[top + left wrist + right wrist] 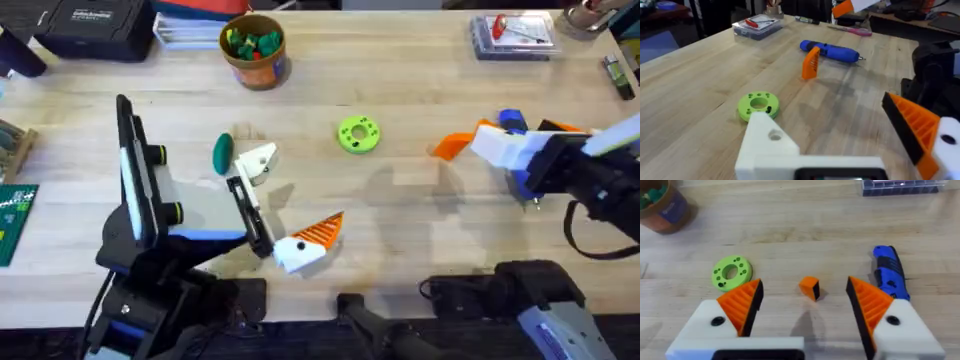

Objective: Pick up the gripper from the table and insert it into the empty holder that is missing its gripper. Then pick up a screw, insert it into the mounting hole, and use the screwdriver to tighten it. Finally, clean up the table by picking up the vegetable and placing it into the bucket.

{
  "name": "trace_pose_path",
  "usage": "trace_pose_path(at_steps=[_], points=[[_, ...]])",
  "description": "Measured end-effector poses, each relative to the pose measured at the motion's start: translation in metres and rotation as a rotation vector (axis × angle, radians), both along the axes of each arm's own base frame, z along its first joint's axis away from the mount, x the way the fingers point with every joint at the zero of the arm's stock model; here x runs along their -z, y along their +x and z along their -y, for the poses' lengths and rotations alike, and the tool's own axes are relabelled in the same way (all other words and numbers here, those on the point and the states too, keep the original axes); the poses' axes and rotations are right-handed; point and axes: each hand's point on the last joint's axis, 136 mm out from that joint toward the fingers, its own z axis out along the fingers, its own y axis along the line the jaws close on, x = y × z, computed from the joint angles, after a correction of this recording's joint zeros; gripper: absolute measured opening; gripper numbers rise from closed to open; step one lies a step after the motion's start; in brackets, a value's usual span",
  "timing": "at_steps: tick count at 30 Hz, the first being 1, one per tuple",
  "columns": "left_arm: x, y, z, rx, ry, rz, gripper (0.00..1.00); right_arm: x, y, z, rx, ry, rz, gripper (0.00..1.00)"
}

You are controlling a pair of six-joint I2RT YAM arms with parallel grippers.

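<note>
Wedge (pixel 810 287) standing on table (pixel 805 225) right between my spread right fingers (pixel 867 302), lined up for a grab | screwdriver (pixel 890 275) just beside | left claw (pixel 290 225) wide, holder (pixel 770 142) bare, waiting

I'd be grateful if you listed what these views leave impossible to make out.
- Clear box: in the overhead view its contents are too small to identify. The right wrist view's edge cuts it off.
- Screwdriver: in the overhead view the right gripper covers most of it, though not the tip.
- Bucket: in the right wrist view the picture's edge cuts it, so most of its contents are out of sight.
</note>
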Motion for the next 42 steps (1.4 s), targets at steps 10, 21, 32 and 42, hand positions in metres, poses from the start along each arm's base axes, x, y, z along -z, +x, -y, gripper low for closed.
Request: trace_pose_path(at_steps=[10,21,32,42], points=[[0.0,0.0,0.0,-0.004,-0.036,-0.076,0.985,0.007,0.001,-0.001,0.013,0.034,-0.051,0.994],[0.0,0.0,0.0,-0.008,-0.075,-0.162,0.985,0.033,0.025,-0.014,-0.3,-0.206,-0.484,0.994],[0.0,0.0,0.0,-0.009,-0.078,-0.169,0.985,0.087,0.061,-0.015,-0.633,-0.44,-0.589,0.994],[0.0,0.0,0.0,-0.009,-0.078,-0.169,0.985,0.12,0.062,-0.002,-0.728,-0.542,-0.707,0.988]])
